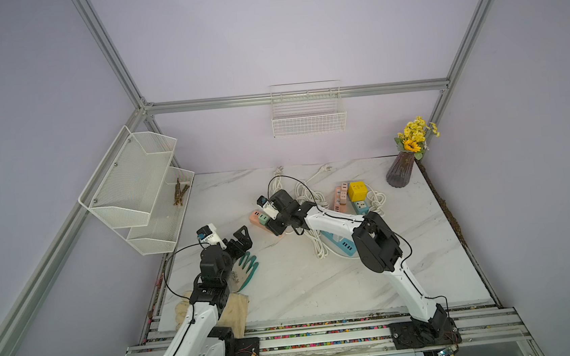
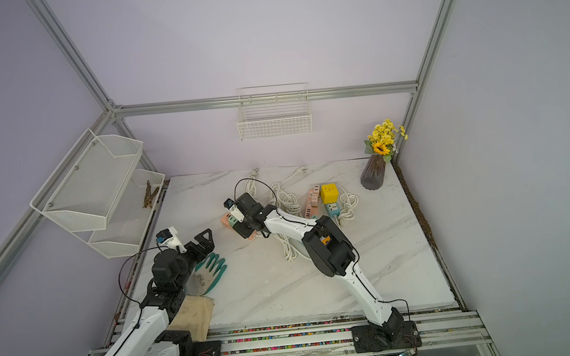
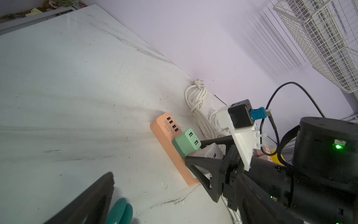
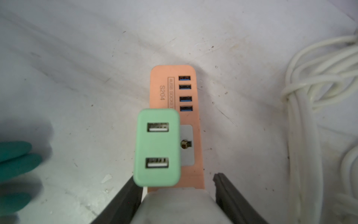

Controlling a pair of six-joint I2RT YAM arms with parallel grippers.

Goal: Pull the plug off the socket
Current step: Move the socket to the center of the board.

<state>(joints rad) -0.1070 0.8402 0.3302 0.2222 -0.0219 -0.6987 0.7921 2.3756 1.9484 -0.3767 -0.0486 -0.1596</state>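
**Ana:** What sat furthest left?

**Ben:** A white mesh rack (image 1: pixel 129 185) with angled bins. Next came the left gripper (image 1: pixel 246 239). Its black triangular fingers were spread wide and empty above a glove (image 1: pixel 247 265) with teal-coated fingertips, on the veined marble table (image 1: pixel 286 291).

**Ana:** And the plug?

**Ben:** Mid-table. A smooth, rounded white plug (image 4: pixel 178 207) stood in a long salmon-pink plastic power strip (image 4: pixel 157 77). It was just beside a boxy mint-green charger (image 4: pixel 157 146) with two USB slots.

**Ana:** The other arm?

**Ben:** The right gripper (image 4: pixel 175 180) was partly closed on the white plug, with its black pads (image 4: pixel 226 194) against the plug's two sides. Right of that lay glossy white cord (image 4: pixel 302 135) in tied loops.
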